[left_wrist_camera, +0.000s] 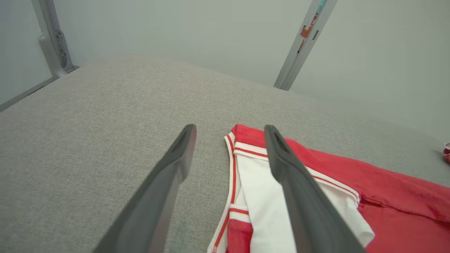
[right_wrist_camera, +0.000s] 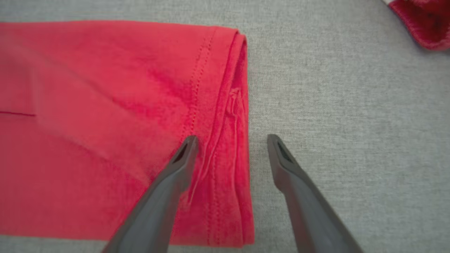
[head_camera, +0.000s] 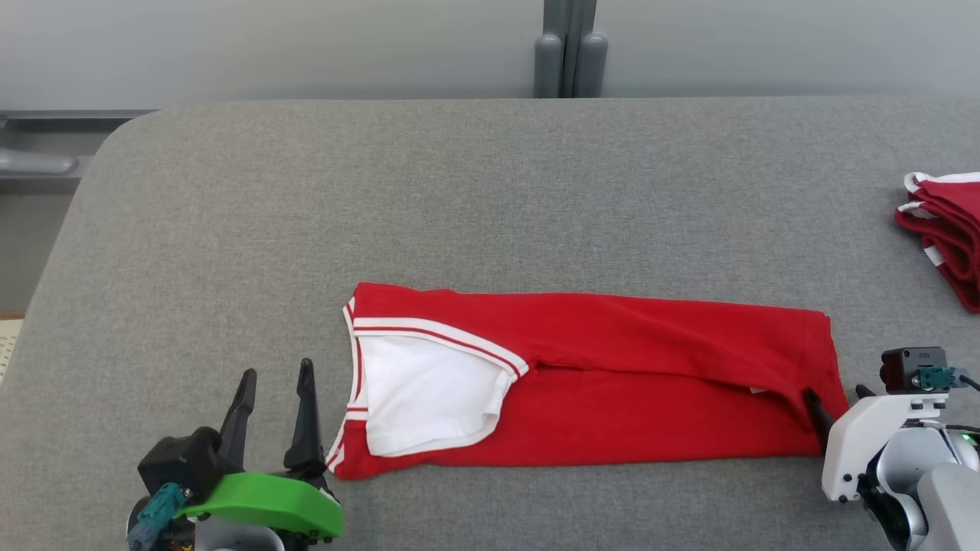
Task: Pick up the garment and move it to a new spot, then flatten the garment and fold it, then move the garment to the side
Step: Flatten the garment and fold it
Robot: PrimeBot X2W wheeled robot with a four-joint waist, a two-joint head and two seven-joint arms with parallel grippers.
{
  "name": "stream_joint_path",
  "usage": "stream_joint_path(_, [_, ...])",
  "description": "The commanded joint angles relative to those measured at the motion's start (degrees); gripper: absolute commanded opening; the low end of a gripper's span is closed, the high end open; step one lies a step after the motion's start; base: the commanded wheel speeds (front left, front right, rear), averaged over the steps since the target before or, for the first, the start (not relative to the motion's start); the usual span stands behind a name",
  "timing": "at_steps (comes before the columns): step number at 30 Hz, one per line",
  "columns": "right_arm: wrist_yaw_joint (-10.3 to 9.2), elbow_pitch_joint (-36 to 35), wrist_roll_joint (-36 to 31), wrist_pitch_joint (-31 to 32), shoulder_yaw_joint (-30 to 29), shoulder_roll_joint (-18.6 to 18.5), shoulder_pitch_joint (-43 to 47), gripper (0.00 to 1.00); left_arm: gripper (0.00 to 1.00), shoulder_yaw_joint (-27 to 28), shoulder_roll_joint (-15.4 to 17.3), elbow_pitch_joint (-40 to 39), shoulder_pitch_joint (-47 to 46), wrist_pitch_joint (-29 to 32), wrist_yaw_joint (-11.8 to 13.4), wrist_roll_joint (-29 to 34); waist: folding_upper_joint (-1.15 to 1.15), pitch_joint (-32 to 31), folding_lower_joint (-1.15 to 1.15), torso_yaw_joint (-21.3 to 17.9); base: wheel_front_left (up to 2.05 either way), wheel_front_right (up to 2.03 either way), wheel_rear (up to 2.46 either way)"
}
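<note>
Left tool and right tool gape empty at the red, white-trimmed garment, seemingly folded lengthwise.

Looks like a robot test lab. Grey cloth-covered table, rounded corner at 10 o'clock. Bare pale wall panels behind it. Metal frame post at 12 o'clock. Heap of red clothes at 3 o'clock.

The garment is soft, matt red knit cloth with stitched hems and white trim, the bench is covered in coarse grey woven fabric, and the left pincer and right pincer are smooth, matt dark plastic, the left one's green cover being smooth plastic.
</note>
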Motion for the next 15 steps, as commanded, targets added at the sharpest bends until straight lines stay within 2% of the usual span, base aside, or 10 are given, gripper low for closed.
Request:
stream_joint_path(1, [-0.1, 0.66, -0.5, 0.21, 0.15, -0.13, -0.76, 1.0, 1.0, 0.11, -0.03, 0.16, -1.11, -0.27, 0.05, 0.51, 0.0, 0.23, 0.0, 0.44, 0.0, 0.0, 0.0])
stream_joint_path(4, [-0.1, 2.07, -0.29, 0.03, 0.54, -0.02, -1.09, 1.0, 1.0, 0.3, -0.05, 0.27, -1.17, -0.27, 0.05, 0.6, 0.0, 0.29, 0.0, 0.52, 0.0, 0.0, 0.0])
stream_joint_path(6, [-0.1, 2.85, -0.35, -0.02, 0.94, 0.15, -1.54, 0.42, 1.0, 0.3, -0.03, 0.3, -1.17, -0.32, 0.08, 0.77, 0.0, 0.37, 0.0, 0.34, 0.0, 0.0, 0.0])
stream_joint_path(7, [-0.1, 3.29, -0.36, -0.12, 1.11, 0.31, -1.93, 0.2, 1.0, -0.07, 0.22, 0.36, -1.35, -0.34, -0.02, 1.29, 0.0, 0.39, 0.0, 0.15, 0.0, 0.0, 0.0])
stream_joint_path(8, [-0.1, 3.6, -0.33, -0.09, 1.19, 0.39, -2.27, 0.05, 1.0, -0.39, 0.5, 0.42, -1.58, -0.35, -0.08, 1.78, 0.0, 0.4, 0.0, -0.02, 0.0, 0.0, 0.0])
stream_joint_path(9, [-0.1, 3.97, -0.34, -0.41, 0.95, 0.38, -2.74, 0.0, 1.0, -0.42, 0.34, 0.54, -1.72, -0.38, 0.04, 1.71, 0.0, 0.39, 0.0, -0.22, 0.0, 0.0, 0.0])
stream_joint_path(15, [-0.12, 5.6, 0.02, -2.58, -0.86, -0.36, -5.49, 0.0, 1.0, -1.13, -0.26, 0.95, -2.17, -0.34, 0.33, 2.25, 0.0, -0.27, 0.0, -2.17, 0.0, 0.0, 0.0])
